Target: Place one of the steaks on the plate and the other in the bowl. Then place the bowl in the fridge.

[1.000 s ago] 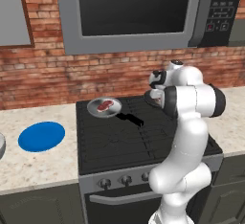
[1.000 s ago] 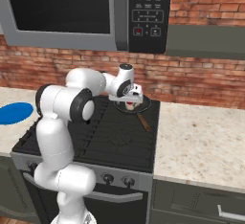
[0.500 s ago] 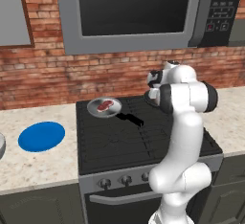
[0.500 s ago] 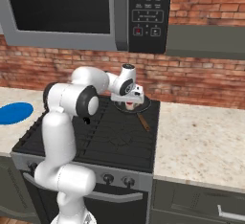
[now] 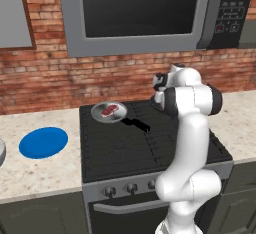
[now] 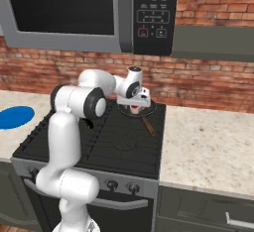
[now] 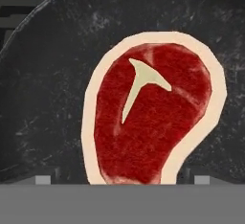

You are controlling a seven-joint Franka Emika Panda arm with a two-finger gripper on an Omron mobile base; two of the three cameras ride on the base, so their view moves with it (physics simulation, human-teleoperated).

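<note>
Hovering claw (image 7: 122, 180), jaws apart, over a steak (image 7: 152, 117) in a dark pan (image 7: 48, 98), second steak (image 5: 109, 110) and blue plate (image 5: 43, 142) at left, counter (image 6: 208, 146) at right.

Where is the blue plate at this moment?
The blue plate lies flat on the speckled counter left of the stove in the left base view, apart from the pan with a steak.

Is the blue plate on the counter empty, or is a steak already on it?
Empty. The blue plate shows a bare surface. One steak lies in a pan on the stove; another lies in the pan under the hand.
</note>
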